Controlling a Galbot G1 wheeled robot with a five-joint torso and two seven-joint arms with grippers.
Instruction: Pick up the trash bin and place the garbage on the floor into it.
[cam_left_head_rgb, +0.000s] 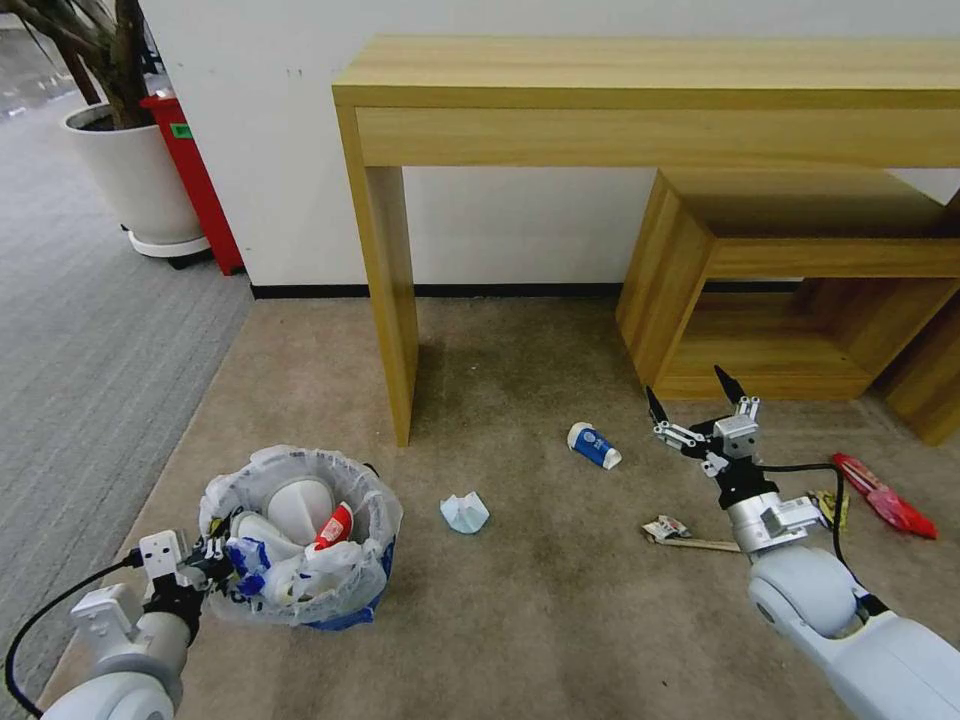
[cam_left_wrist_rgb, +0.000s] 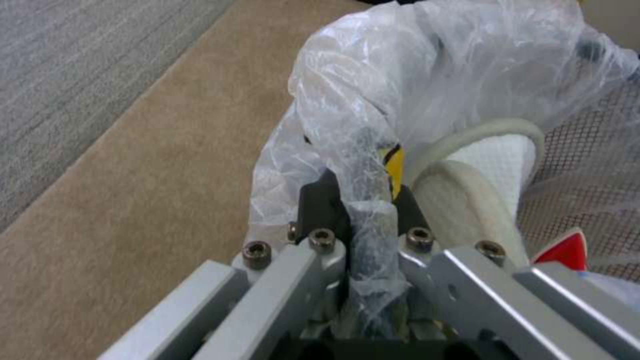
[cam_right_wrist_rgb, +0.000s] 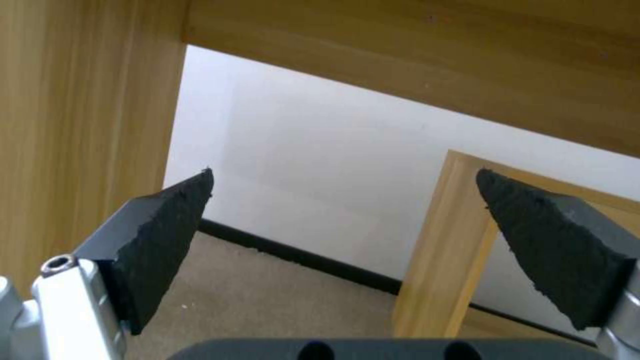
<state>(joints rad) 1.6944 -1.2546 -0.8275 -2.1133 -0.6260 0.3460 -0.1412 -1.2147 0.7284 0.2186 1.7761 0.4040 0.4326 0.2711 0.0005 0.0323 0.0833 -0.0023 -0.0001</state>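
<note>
The bin (cam_left_head_rgb: 300, 545) sits on the beige floor (cam_left_head_rgb: 540, 600), low on the robot's left side. A thin white bag (cam_left_head_rgb: 375, 520) hangs over its rim. Inside it lie white slippers (cam_left_head_rgb: 295, 505) and a red-white carton (cam_left_head_rgb: 333, 527).

The left gripper (cam_left_head_rgb: 212, 560) is at the near rim of the bin. Its claw is closed tight on the rim and the bag — from the left wrist camera, the plastic (cam_left_wrist_rgb: 373, 165) is pinched between the two dark fingers (cam_left_wrist_rgb: 320, 205). A slipper (cam_left_wrist_rgb: 473, 185) shows just past them, with a red corner of the carton (cam_left_wrist_rgb: 563, 250) beside it.

The right gripper (cam_left_head_rgb: 697, 392) hangs above the floor on the robot's right, in front of the low wooden shelf (cam_left_head_rgb: 790, 290). Its claw is spread wide and holds nothing. From the right wrist camera, the two black fingertips (cam_right_wrist_rgb: 167, 240) stand far apart, with the white wall (cam_right_wrist_rgb: 320, 165) between them.

Some garbage lies on the floor. A blue-white cup (cam_left_head_rgb: 594, 445) lies on its side, near the right gripper. A crumpled paper (cam_left_head_rgb: 464, 512) sits between the bin and the cup. A small wrapper and a wooden stick (cam_left_head_rgb: 690, 543) lie beside the right arm. A red wrapper (cam_left_head_rgb: 885, 497) lies far to the right, and a yellow one (cam_left_head_rgb: 828, 507) is just beside it.

A tall wooden table (cam_left_head_rgb: 650, 100) stands against the wall.
</note>
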